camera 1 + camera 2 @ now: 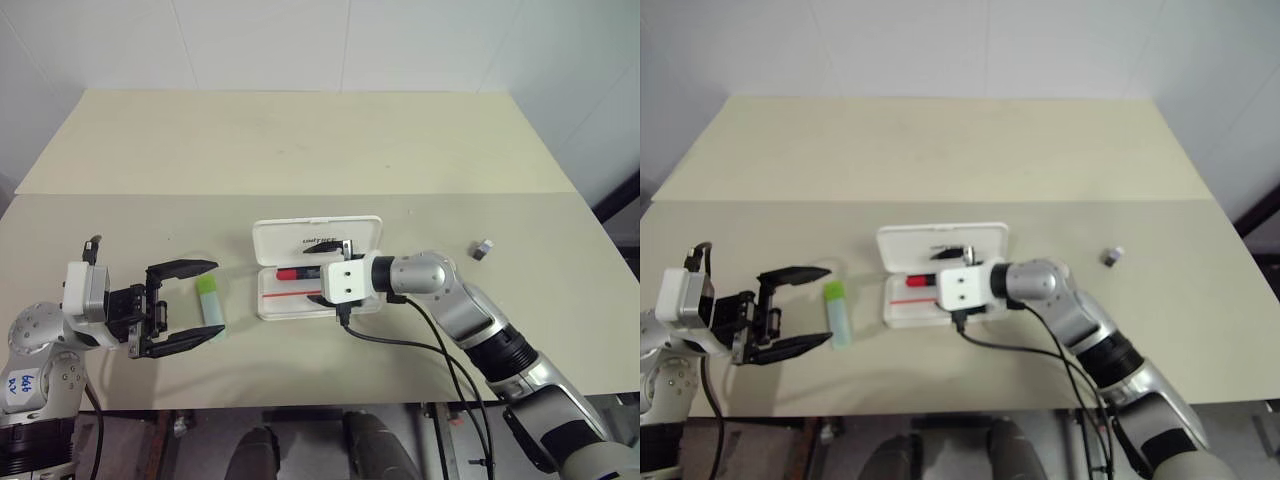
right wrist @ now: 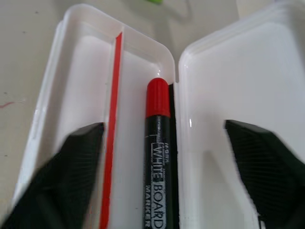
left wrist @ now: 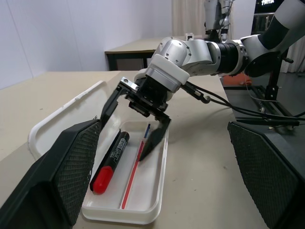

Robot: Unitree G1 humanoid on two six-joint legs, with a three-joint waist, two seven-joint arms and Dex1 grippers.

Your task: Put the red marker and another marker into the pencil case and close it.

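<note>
Centre frame, the right end effector [image 3: 135,117] hangs spread over the open case [image 1: 316,241], marker [image 2: 157,157] lying inside; left end effector [image 1: 203,302] spread beside the highlighter [image 1: 211,305].

Lying in the pencil case [image 1: 300,296] tray, directly under the spread right end effector [image 3: 138,125]: the red marker [image 3: 110,161]. Resting on the counter [image 1: 300,150] between the case and the left end effector [image 1: 192,303], just beside its fingertips: another marker [image 1: 211,305].
</note>
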